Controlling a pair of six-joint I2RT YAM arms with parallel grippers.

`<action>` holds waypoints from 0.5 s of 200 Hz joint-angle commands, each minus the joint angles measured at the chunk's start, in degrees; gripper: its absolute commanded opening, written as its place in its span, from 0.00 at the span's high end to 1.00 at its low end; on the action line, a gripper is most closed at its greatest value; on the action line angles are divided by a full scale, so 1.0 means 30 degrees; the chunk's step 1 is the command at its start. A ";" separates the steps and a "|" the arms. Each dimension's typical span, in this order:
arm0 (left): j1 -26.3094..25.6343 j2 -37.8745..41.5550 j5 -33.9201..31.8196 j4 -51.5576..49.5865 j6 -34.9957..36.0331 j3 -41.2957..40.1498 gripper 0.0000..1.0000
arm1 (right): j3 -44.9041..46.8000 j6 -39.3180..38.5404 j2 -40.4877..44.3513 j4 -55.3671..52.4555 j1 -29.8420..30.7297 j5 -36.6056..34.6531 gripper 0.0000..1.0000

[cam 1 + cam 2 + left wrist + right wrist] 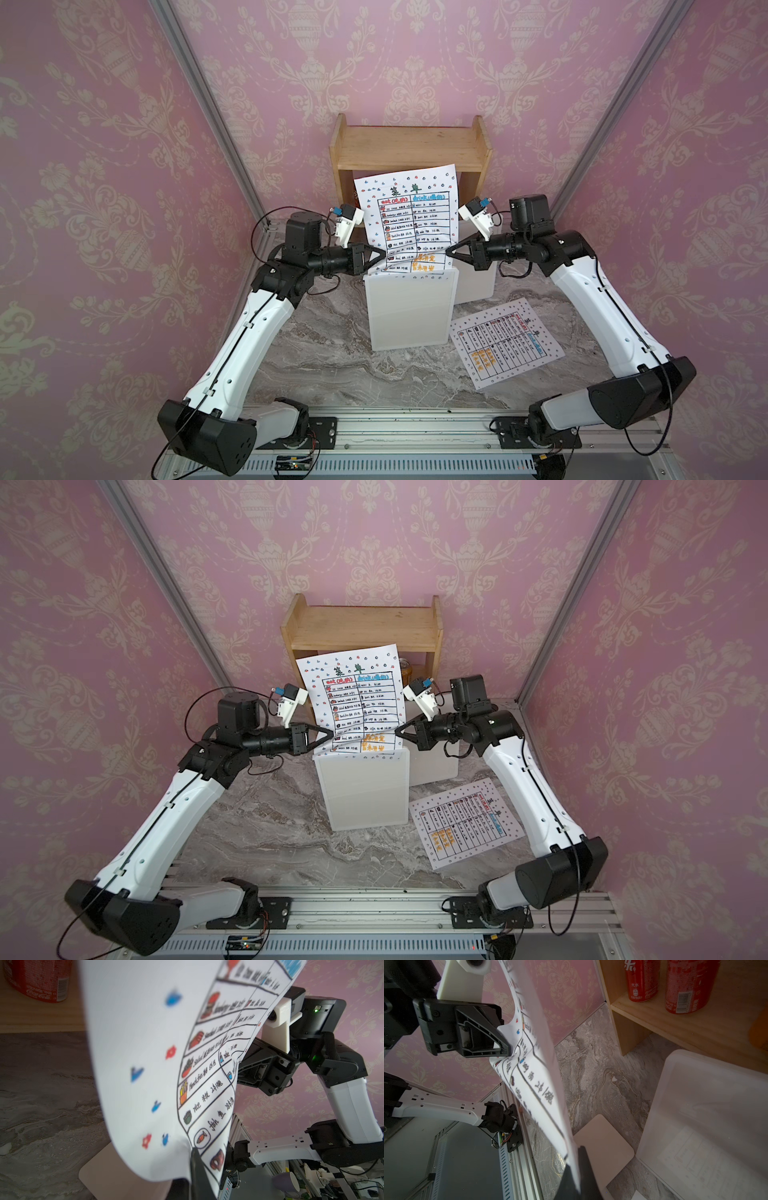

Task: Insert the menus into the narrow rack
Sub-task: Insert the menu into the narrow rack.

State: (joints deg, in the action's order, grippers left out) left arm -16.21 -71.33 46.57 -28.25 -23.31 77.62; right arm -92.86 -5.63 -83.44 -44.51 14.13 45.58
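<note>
The left gripper (383, 254) is pinched shut on the left edge of the upright menu (409, 216). The right gripper (448, 251) is clamped on the opposite edge at about the same height, low on the sheet (in both top views each pair of fingers tapers to a point right at the paper). Between them the upright menu stands nearly vertical, printed side toward the camera head, with the green title at the top and the orange text near the bottom. Its lower edge sits at the top rim of the narrow rack (409, 316), a white upright box in the middle of the marble tabletop (324, 345). Whether that edge has entered the slot cannot be told. In the left wrist view the upright menu (145, 1053) bows in a curve. In the right wrist view the paper puckers where the left gripper (506, 1052) bites it.

The second menu (505, 343) lies flat and face up on the tabletop, to the right of the rack and near the right arm (590, 299), touching neither gripper. A second white container (478, 289) stands just behind and to the right of the rack. At the back, against the pink patterned wall (374, 62), is a wooden shelf (409, 149) with red cola cans (641, 978) standing inside it.
</note>
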 commanded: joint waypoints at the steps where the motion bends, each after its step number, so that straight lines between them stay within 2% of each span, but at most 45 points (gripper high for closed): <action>1: 0.0059 0.0241 -0.0024 -0.0538 0.0544 0.0219 0.79 | -0.0583 -0.0405 -0.0184 -0.0219 -0.0521 -0.0199 1.00; 23: 0.0042 -0.0025 0.0035 -0.0703 0.0693 0.0610 0.73 | -0.0505 -0.0461 -0.0173 -0.0214 -0.0518 -0.0049 1.00; 100: 0.0046 -0.1208 0.0074 -0.0662 0.1197 0.2206 0.69 | -0.0206 -0.0655 0.0104 -0.0046 -0.0521 0.0727 1.00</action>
State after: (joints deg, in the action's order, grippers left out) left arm -16.21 -73.76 46.57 -29.28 -21.89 81.19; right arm -92.84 -6.26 -83.44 -44.49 12.73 45.84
